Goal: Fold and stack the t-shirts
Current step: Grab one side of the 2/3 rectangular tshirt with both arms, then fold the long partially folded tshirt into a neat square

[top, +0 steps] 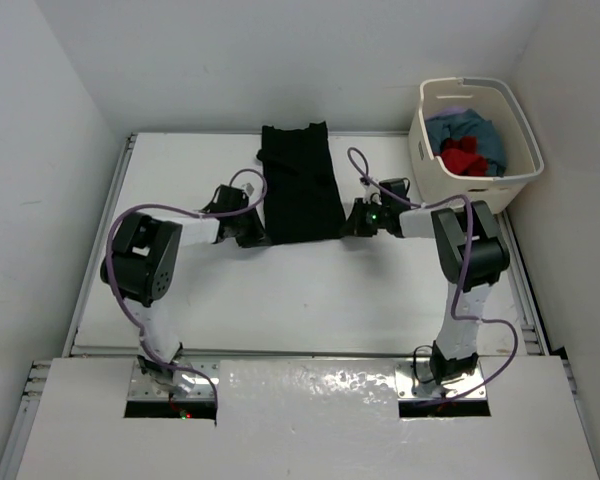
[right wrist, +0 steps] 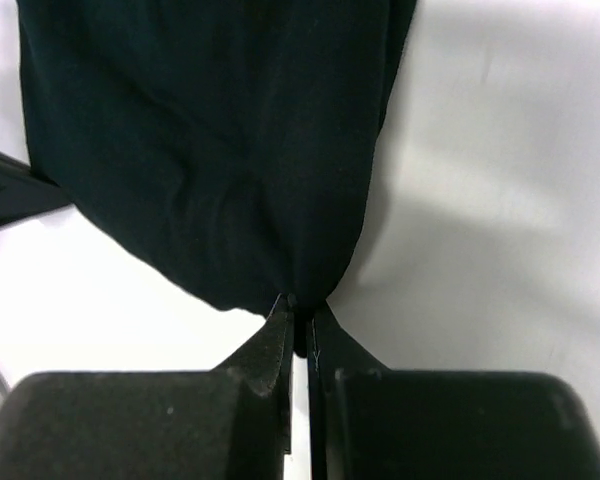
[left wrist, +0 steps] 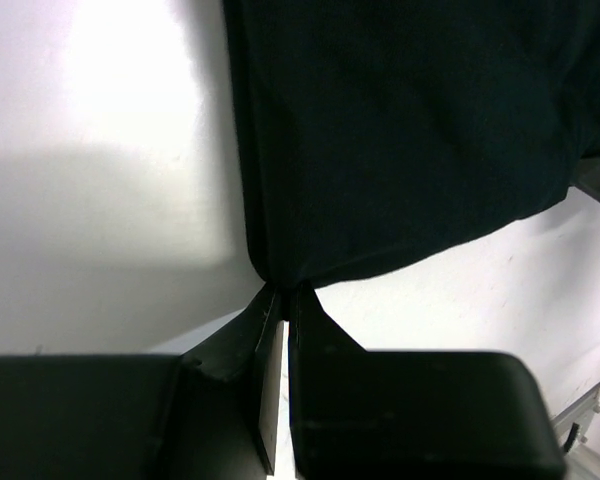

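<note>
The black t-shirt [top: 300,185] lies as a long folded strip at the back middle of the white table [top: 310,290]. My left gripper [top: 259,232] is shut on the shirt's near left corner [left wrist: 280,282]. At the near right corner [right wrist: 302,300] my right gripper [top: 352,224] pinches the cloth too. In both wrist views the black cloth [left wrist: 400,130] [right wrist: 220,150] spreads away from the fingertips. A teal-blue t-shirt [top: 480,135], a red t-shirt [top: 463,158] and a bit of lavender t-shirt [top: 456,110] lie bundled in the basket.
The cream laundry basket [top: 426,160] stands at the back right corner of the table. White walls close in the table on the left, back and right. The right arm's elbow [top: 470,250] rises close beside the basket.
</note>
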Robot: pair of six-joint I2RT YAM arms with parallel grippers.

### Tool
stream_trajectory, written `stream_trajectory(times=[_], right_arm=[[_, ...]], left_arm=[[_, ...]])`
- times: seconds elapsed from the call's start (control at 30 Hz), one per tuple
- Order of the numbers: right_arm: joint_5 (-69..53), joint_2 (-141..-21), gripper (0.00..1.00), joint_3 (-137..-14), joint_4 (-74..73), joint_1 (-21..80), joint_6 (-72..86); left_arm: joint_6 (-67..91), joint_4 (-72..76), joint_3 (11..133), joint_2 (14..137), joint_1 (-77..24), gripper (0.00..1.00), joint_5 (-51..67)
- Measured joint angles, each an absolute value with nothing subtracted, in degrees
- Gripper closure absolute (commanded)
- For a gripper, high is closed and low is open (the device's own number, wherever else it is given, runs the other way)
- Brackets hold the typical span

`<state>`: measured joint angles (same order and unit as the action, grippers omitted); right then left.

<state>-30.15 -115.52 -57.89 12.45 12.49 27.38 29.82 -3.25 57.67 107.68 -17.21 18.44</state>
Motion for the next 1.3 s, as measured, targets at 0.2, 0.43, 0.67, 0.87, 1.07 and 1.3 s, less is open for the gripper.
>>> stream_trajectory(times=[0.2, 0.43, 0.67, 0.87, 1.07, 1.3], right_arm=[[-30.57, -104.62, 1.00, -49.01, 4.49, 13.19, 25.47], [-31.46, -85.86, 1.00, -43.53, -12.58, 13.61, 22.13], [-32.18, -74.98, 1.00, -45.93, -33.17, 14.33, 19.57], [-32.36, -75.66, 1.00, -58.15, -42.35, 14.35, 19.20], [-31.35, -82.02, 1.00, -69.54, -43.62, 13.96, 17.93], [-31.70, -93.54, 1.00, -80.88, -44.10, 12.84, 16.53]], left_arm=[[30.55, -4.12, 47.09, 95.74, -17.82, 1.00, 18.79], [32.51, -13.45, 42.59, 77.56, -23.79, 1.00, 19.55], [35.27, -25.26, 45.98, 67.05, -25.85, 1.00, 22.02], [35.03, -31.35, 55.72, 68.03, -25.89, 1.00, 20.78], [33.67, -30.15, 62.57, 72.05, -25.30, 1.00, 15.25], [32.73, -24.08, 63.96, 77.25, -21.69, 1.00, 12.38]])
